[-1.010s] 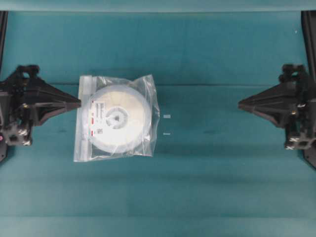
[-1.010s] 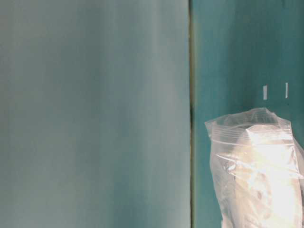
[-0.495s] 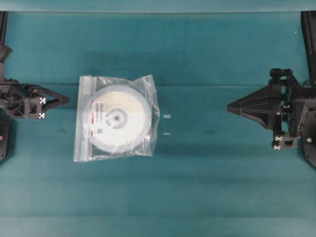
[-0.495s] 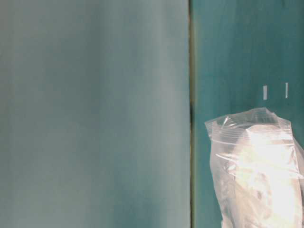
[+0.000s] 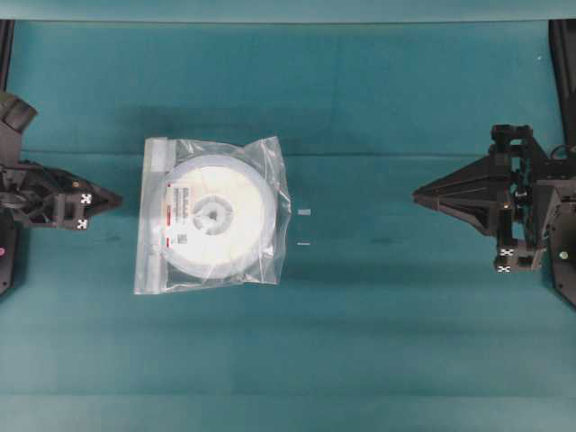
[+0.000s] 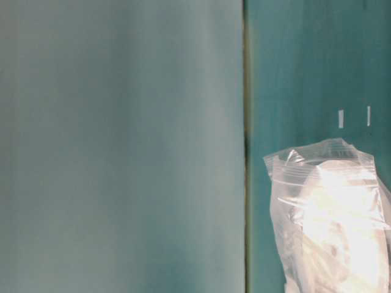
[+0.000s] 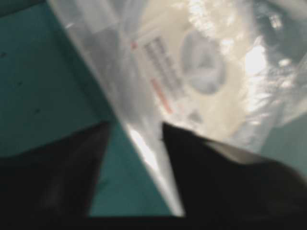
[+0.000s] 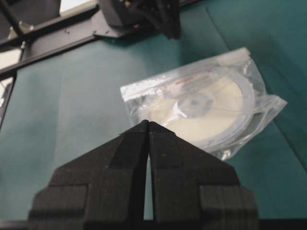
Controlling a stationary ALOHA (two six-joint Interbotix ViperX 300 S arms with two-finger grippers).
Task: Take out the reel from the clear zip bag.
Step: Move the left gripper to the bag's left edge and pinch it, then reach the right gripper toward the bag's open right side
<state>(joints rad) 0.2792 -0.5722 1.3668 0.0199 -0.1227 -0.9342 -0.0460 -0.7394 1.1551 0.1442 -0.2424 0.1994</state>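
**Reel sealed in its bag, both arms clear of it**

While the flat round white reel (image 5: pixel 214 213) with its grey hub and red-marked barcode label lies inside the crinkly transparent zip bag (image 5: pixel 270 157), you have neither end effector touching either of them. The bag rests flat on the teal worktop (image 5: pixel 387 342), left of centre in the overhead view, with its whitish zip strip along the edge that faces the left arm. The reel fills most of the bag, its label on the side nearest that strip.

Your left end effector (image 5: pixel 115 197) sits at the left edge of the overhead view, just beside the zip edge but apart from it. In the left wrist view its two dark fingers (image 7: pixel 211 167) stand spread, with teal worktop and the bag's near edge showing between them, so it is released and grasps nothing. That view is blurred, yet the label and the grey hub read through the plastic.

Your right end effector (image 5: pixel 416 194) is well apart from the bag, on the right side of the worktop, pointing toward it. In the right wrist view its fingers (image 8: pixel 165 158) meet along a thin seam, clenched on nothing, with the bagged reel beyond the tips.

Two small pale marks (image 5: pixel 304 212) lie on the worktop just right of the bag. The table-level view shows only the bag's crumpled upper part at its right edge.
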